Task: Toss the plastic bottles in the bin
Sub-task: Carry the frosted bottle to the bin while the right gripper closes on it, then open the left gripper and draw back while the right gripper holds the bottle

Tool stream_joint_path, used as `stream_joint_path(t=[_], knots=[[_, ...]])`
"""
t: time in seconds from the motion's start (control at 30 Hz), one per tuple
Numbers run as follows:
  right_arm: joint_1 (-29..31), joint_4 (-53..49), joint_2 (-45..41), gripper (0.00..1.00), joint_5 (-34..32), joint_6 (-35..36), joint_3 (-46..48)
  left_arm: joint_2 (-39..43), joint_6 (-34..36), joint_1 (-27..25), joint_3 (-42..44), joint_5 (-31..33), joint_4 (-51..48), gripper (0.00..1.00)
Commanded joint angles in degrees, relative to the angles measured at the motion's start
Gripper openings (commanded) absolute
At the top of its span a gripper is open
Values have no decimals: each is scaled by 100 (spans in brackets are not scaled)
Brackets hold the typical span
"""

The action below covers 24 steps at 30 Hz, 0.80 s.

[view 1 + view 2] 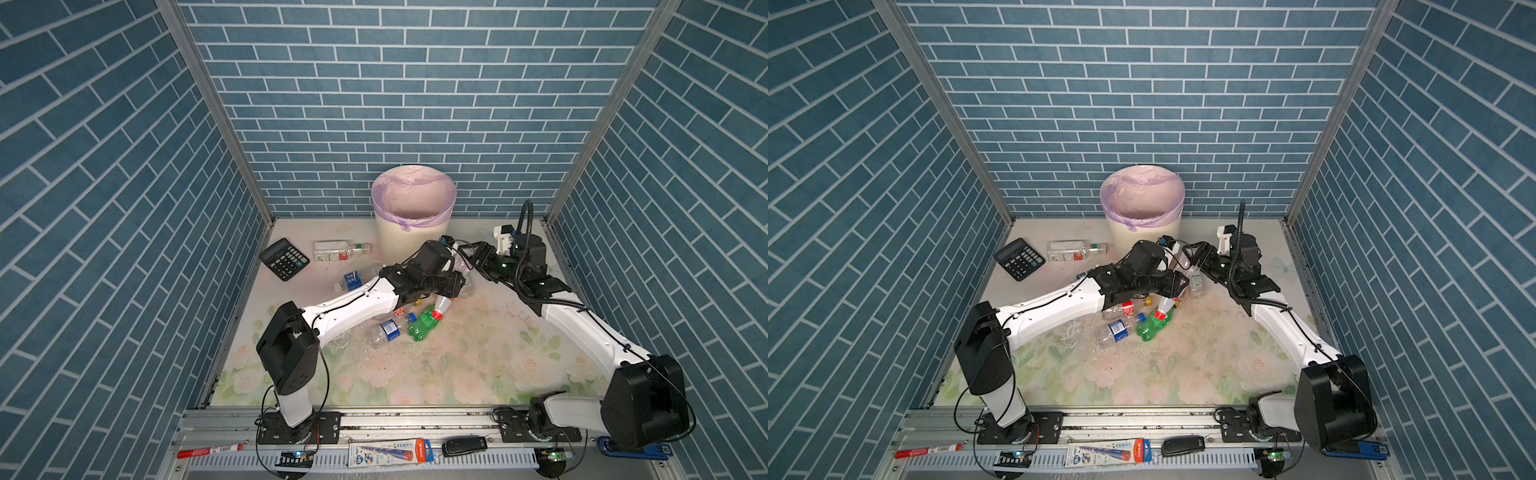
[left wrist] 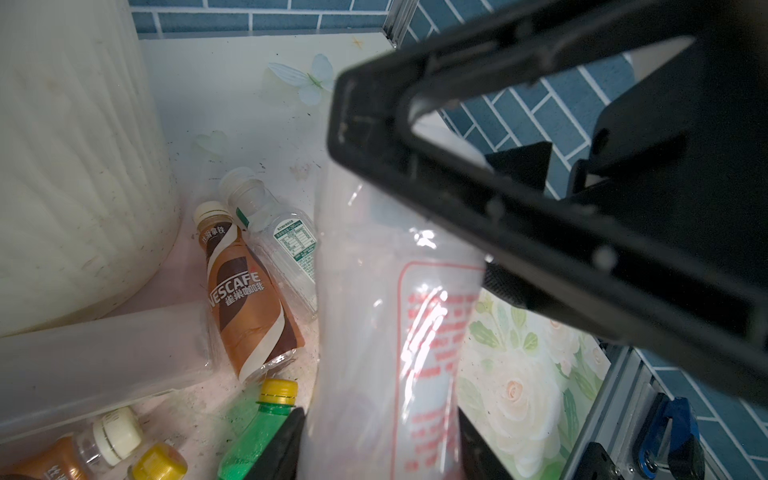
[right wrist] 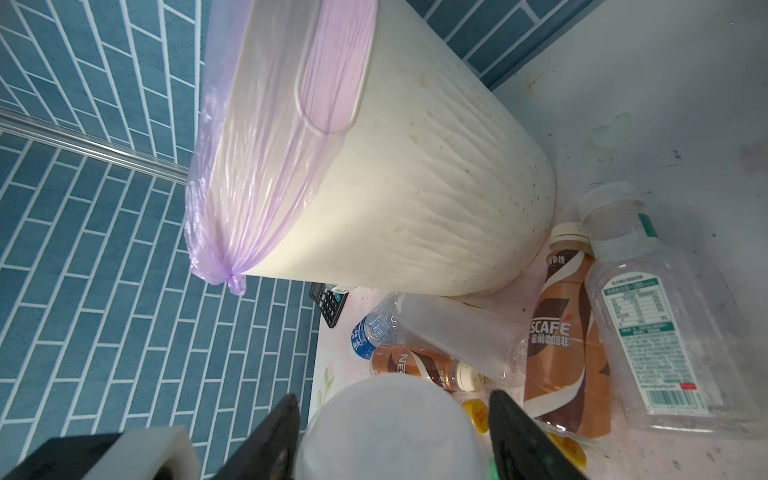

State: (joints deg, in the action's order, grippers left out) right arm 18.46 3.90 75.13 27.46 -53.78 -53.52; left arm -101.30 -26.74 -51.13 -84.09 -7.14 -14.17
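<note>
Both top views are showing the left gripper (image 1: 451,286) clamping a milky clear plastic bottle with red print and a red cap (image 1: 444,304) just right of the frame's centre, its cap end slanting toward the lower left. From the right wrist camera, the right gripper (image 3: 395,428) is standing with its jaws apart on either side of that bottle's round base, a sliver of gap showing beside one finger (image 3: 523,440), so it is not gripping.

The round cream-white ribbed bin lined with a lilac bag (image 1: 399,237) is standing at mid-frame against the back wall, just above and left of both grippers. A brown-labelled coffee bottle (image 3: 557,340) and a clear bottle with a green-and-white label (image 3: 652,324) are lying side by side, touching, at the bin's foot. A green plastic bottle (image 1: 422,326) and a clear bottle with a blue label (image 1: 388,328) are lying just below the held bottle. A black calculator (image 1: 284,258) is sitting at centre left.
</note>
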Motion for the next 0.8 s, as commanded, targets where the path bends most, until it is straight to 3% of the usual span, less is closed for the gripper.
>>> stream_joint_path(t=[0.0, 0.57, 0.77], knots=[[78, 155, 54, 69, 84, -84, -18, -109, 34, 24, -210, 52, 36, 53], [149, -5, 116, 49, -22, 21, -69, -123, 146, 29, -344, 181, -103, 53], [149, -303, 20, 45, -211, 241, -240, -57, 178, 33, -331, 228, -156, 59]])
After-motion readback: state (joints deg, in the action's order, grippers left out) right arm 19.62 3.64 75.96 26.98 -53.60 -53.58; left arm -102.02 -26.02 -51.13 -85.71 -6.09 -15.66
